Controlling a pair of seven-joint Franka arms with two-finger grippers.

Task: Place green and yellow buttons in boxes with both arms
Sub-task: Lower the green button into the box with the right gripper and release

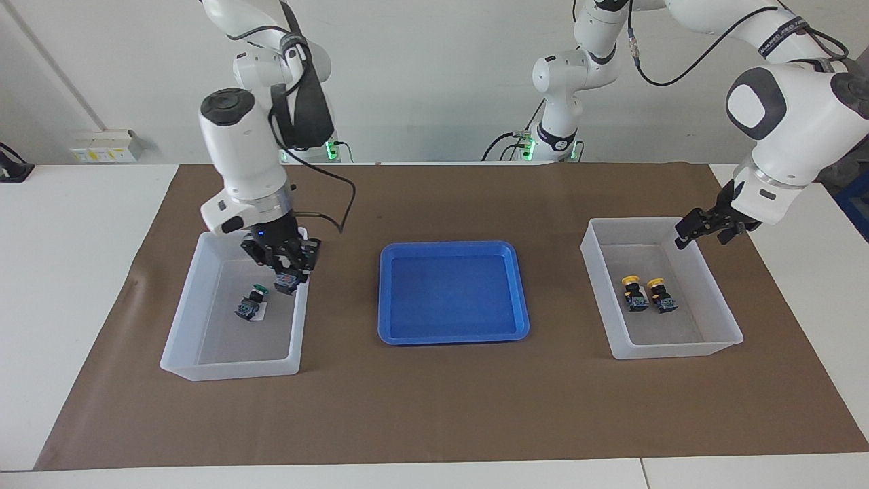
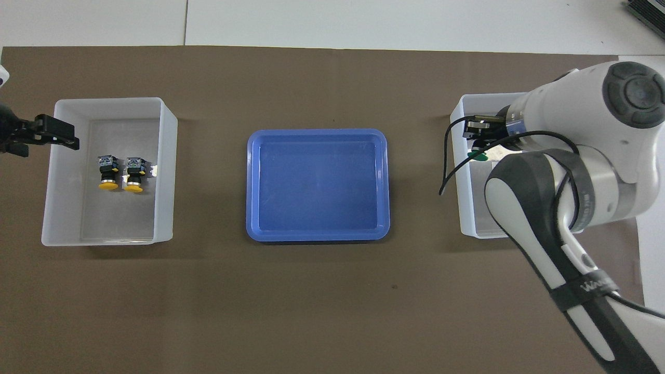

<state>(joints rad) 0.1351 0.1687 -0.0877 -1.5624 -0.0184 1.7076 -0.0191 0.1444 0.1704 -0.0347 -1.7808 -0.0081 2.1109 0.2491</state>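
We had a big brown mat spread over a white table, with a plain pale wall at the robots' end and a small socket box mounted low on it. A shallow blue tray sat mid-mat with nothing in it. Toward the left arm's end, one translucent bin held both yellow buttons lying side by side on its floor. The left gripper hung over that bin's rim at the corner nearest the robots; its fingers were wide open. Toward the right arm's end, the other bin had one green button lying on its floor, and the right gripper was up above the bin, clamped on the second green button. From overhead, the right arm hid most of that bin.
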